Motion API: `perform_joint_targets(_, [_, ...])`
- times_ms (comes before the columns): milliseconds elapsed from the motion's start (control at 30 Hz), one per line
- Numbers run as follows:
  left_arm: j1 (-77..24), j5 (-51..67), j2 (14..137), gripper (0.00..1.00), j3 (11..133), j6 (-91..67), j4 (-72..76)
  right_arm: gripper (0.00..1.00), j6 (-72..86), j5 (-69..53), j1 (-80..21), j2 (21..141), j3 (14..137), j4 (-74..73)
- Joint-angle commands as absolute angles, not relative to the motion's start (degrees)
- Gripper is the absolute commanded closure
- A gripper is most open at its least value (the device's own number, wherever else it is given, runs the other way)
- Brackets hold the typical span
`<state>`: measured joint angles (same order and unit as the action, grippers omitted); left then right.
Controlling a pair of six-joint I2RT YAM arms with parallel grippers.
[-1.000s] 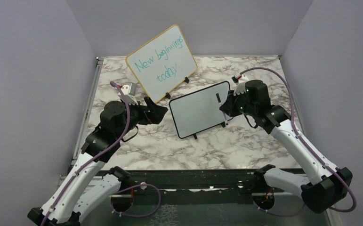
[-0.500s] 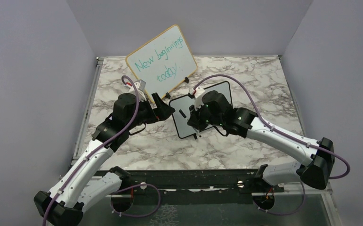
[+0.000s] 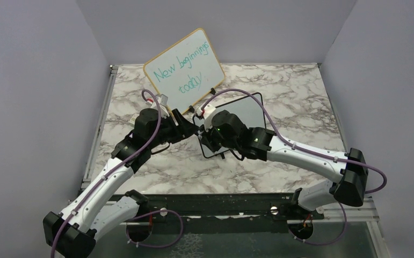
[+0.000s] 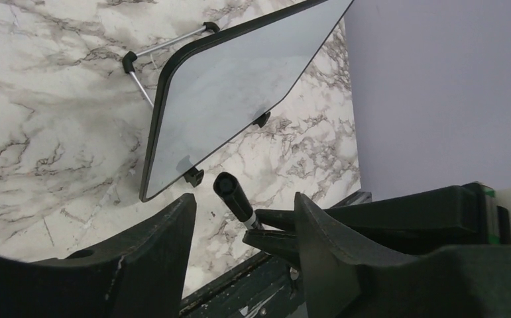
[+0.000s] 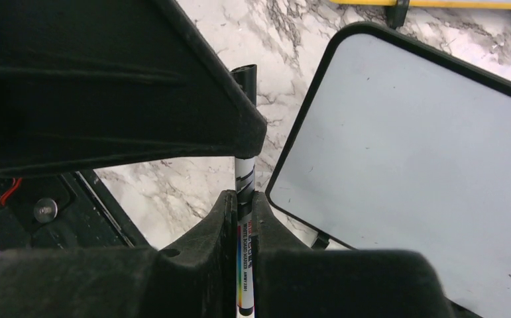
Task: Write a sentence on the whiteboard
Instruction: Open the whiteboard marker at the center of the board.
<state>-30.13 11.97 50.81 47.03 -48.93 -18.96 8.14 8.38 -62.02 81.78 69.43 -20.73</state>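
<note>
At mid-table, we clamp the marker [image 5: 244, 173] tight in the right gripper [image 5: 244, 196]; its cap [image 4: 230, 189] points between the left gripper's [image 4: 242, 200] half-spread, empty jaws; the blank whiteboard [image 3: 247, 106] lies just beyond, rightward.

Lit evenly from above; faint shadows on the marble worktop [image 3: 194, 172]. Dull grey sheen across the whiteboard [image 4: 232, 86]. Near black jaws soft-focused in both wrist views; overhead view crisp.
</note>
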Motion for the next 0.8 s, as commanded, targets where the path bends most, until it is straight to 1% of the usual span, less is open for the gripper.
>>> perform_joint_targets(0, [-30.50,10.87,50.18,0.46,44.22,-53.08,-14.76,0.99,6.30,11.40,-63.22,82.74,71.64,-16.87])
perform_joint_targets(300, [-30.50,9.82,48.90,0.67,41.49,-57.16,-10.98,0.99,5.38,12.34,-64.76,83.08,70.31,-14.20])
perform_joint_targets(433, [-30.50,8.54,47.65,0.81,39.97,-59.43,-9.80,0.99,5.24,12.17,-64.95,82.74,68.87,-12.68])
perform_joint_targets(533, [-30.50,6.88,46.47,0.99,39.18,-60.80,-9.85,0.99,6.17,11.22,-64.95,82.28,67.37,-11.02])
perform_joint_targets(633, [-30.49,5.90,45.21,1.00,38.40,-62.40,-9.45,0.98,9.57,10.89,-64.95,80.64,63.73,-6.01])
perform_joint_targets(767, [-30.42,4.49,42.93,1.00,37.14,-65.66,-9.01,0.84,11.78,8.95,-64.94,76.71,57.34,3.71])
